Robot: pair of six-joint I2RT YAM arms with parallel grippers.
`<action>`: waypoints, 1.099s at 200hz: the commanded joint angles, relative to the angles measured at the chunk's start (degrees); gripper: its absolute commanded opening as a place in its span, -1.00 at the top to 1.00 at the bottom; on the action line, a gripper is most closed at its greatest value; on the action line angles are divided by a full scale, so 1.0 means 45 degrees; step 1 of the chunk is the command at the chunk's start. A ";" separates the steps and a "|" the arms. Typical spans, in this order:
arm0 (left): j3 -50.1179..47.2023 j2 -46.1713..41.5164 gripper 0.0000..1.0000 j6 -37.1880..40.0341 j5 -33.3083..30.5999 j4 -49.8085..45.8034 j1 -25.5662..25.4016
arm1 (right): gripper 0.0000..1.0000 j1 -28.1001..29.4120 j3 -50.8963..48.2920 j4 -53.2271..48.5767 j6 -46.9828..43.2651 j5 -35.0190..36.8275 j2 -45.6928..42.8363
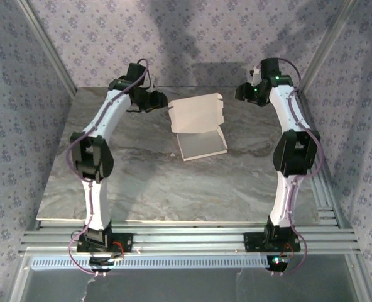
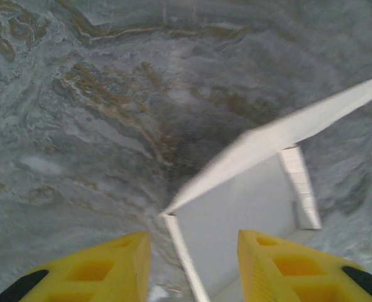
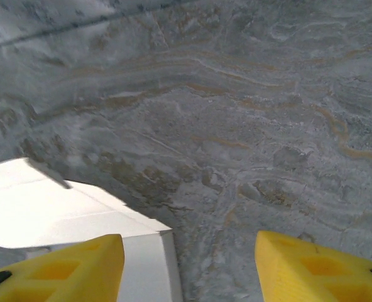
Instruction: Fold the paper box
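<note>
The white paper box point(image 1: 202, 143) lies half folded at the back middle of the marble table point(image 1: 173, 189), its lid panel point(image 1: 195, 113) standing up behind a shallow tray. My left gripper point(image 1: 154, 100) hovers just left of the lid. In the left wrist view its yellow fingers point(image 2: 110, 264) stand apart, with the box point(image 2: 249, 201) and its thin side wall point(image 2: 185, 258) between them, untouched. My right gripper point(image 1: 244, 93) hangs to the right of the box. Its jaws point(image 3: 189, 242) are wide apart over bare table, and the box corner point(image 3: 60, 207) lies by the left finger.
Patterned fabric walls enclose the table at the back and both sides. An aluminium rail frame point(image 1: 192, 242) runs along the near edge by the arm bases. Bare marble stretches in front of the box.
</note>
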 commanded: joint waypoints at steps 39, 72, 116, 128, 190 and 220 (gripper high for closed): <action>0.1095 0.0899 0.14 0.4179 0.1288 0.0084 0.0092 | -0.29 0.1298 0.1647 -0.0348 -0.4070 0.0255 0.1098; 0.1342 0.1052 0.13 0.4683 0.2636 0.0800 -0.0106 | -0.34 0.1672 0.2455 -0.0654 -0.4686 0.0385 0.1761; 0.1711 0.1738 0.09 0.4843 0.2178 0.0691 -0.0130 | -0.39 0.1640 0.2810 -0.0670 -0.4802 0.1207 0.2191; 0.1821 0.1907 0.08 0.4690 0.2554 0.0843 -0.0158 | -0.39 0.1646 0.3013 -0.0620 -0.4768 0.0957 0.2309; 0.1694 0.1927 0.13 0.4452 0.2502 0.0633 -0.0789 | -0.30 0.1645 0.3317 -0.0566 -0.4409 -0.0484 0.2744; 0.1404 0.1621 0.18 0.4495 0.2118 0.0512 -0.0848 | -0.24 0.1635 0.3373 -0.0635 -0.4265 -0.0831 0.2710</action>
